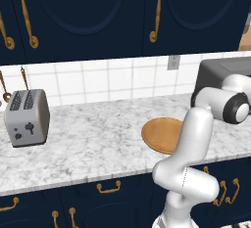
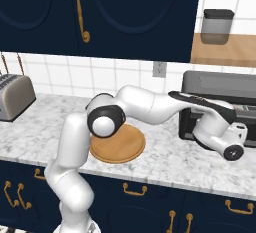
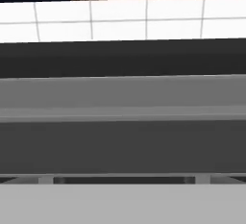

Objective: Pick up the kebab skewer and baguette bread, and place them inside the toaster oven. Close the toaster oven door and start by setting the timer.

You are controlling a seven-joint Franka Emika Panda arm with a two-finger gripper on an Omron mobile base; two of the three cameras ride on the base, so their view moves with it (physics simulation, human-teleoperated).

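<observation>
Right base view: the toaster oven (image 2: 220, 89) is seen at the right end of the bench (image 2: 45, 127), its grey handle bar (image 3: 123, 100) lying sideways right before the jaws, which are spread wide and empty.

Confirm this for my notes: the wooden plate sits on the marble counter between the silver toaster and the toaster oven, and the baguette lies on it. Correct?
Not quite. The wooden plate does sit on the marble counter, between the silver toaster and the toaster oven, but what shows of it is bare, with no baguette on it. The left base view shows this; there the arm covers the plate's right edge.
</observation>
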